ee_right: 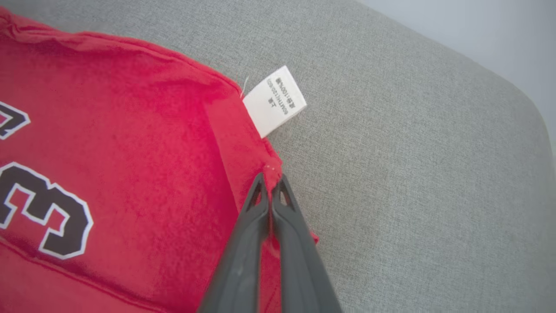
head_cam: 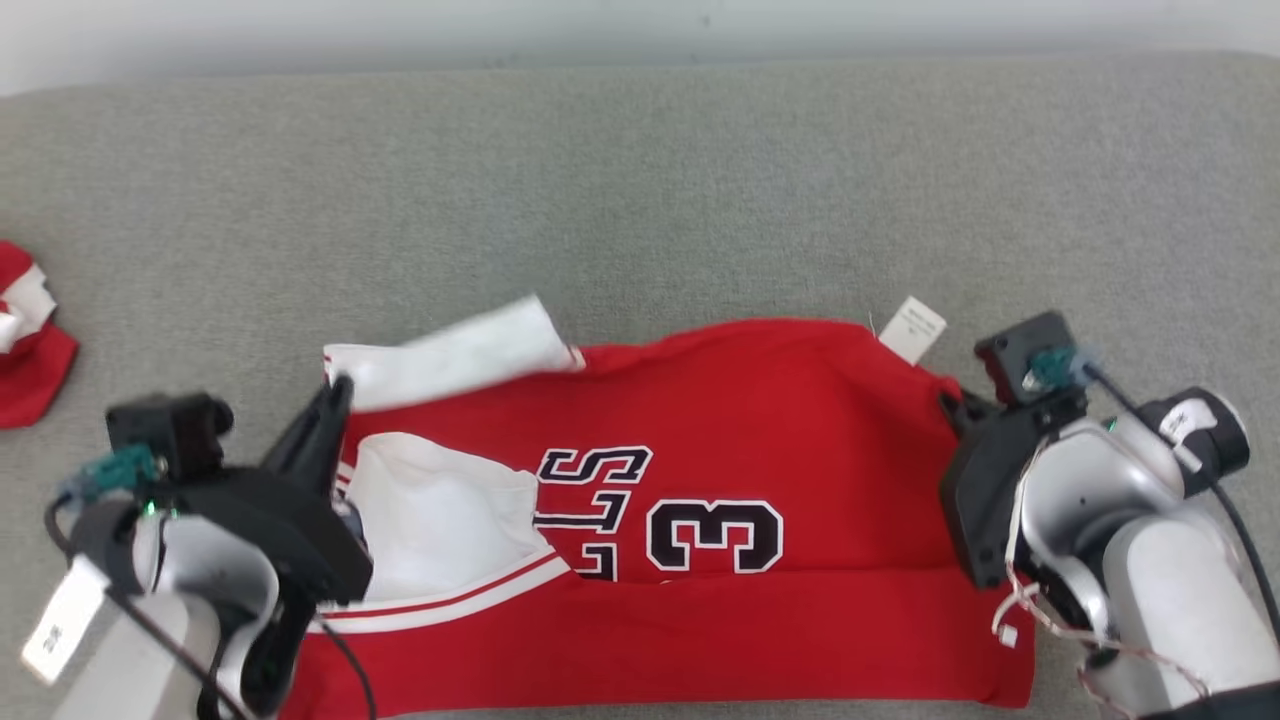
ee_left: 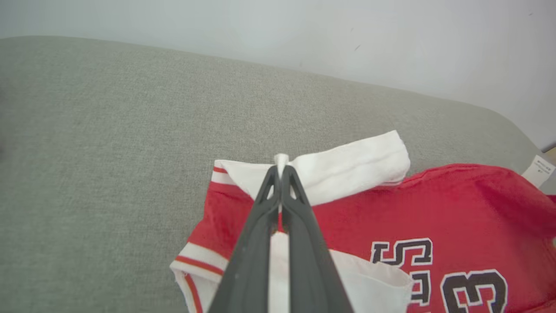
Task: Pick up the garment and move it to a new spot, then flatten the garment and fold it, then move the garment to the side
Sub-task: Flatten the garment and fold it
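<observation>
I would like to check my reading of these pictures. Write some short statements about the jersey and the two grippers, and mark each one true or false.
1. The left gripper is shut on a white part of the jersey. True.
2. The right gripper hangs open above the grey surface. False: it is shut on the jersey's red edge.
3. A white label sticks out from the jersey near the right gripper. True.
4. The printed number on the jersey is a 7. False: it is a 3.
5. Another red and white cloth lies apart from the jersey, at the left of the head view. True.
</observation>
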Controlling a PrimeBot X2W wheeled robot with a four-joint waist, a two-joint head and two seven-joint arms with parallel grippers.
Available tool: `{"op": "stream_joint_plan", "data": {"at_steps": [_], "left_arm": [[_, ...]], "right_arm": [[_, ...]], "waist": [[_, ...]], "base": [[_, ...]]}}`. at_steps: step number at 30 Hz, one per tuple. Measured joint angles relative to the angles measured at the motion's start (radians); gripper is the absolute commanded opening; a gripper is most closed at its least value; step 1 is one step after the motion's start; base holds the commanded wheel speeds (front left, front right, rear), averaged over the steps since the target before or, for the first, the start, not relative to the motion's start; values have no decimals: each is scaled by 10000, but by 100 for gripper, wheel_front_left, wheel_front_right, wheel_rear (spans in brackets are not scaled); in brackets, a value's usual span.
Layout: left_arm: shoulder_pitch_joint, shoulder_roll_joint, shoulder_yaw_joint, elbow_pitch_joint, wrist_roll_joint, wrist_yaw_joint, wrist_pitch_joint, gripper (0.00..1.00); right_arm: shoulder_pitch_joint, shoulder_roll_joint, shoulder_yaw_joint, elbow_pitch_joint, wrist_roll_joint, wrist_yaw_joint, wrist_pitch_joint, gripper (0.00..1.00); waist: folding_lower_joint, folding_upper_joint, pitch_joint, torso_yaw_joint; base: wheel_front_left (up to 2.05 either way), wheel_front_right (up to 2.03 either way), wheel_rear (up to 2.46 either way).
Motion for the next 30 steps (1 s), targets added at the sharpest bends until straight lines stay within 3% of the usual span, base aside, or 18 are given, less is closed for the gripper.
{"op": "stream_joint_plan", "data": {"at_steps": [7,15,23,30], "left_arm": [[1084,-8,-25,-675,-512,109,309,0],[1497,-38,157,-798,-755,274,165,0],[1783,-6,353,-1145,-1022,362,48,0],[2102,-42,297,-1248,-1095,454,56,0]], "right_arm": [[465,-965,658,61,431,2,90,0],[466,-1799,1116,104,437,2,13,0],[381,-3080,2178,435,610,4,-88,0],[272,-3659,2746,690,759,4,-151,0]], "waist": [[0,0,-326,191],[1,0,-552,333],[1,0,-644,534],[1,0,-746,688]], "base": [[0,0,0],[0,0,0],[0,0,0],[0,0,0]]}}
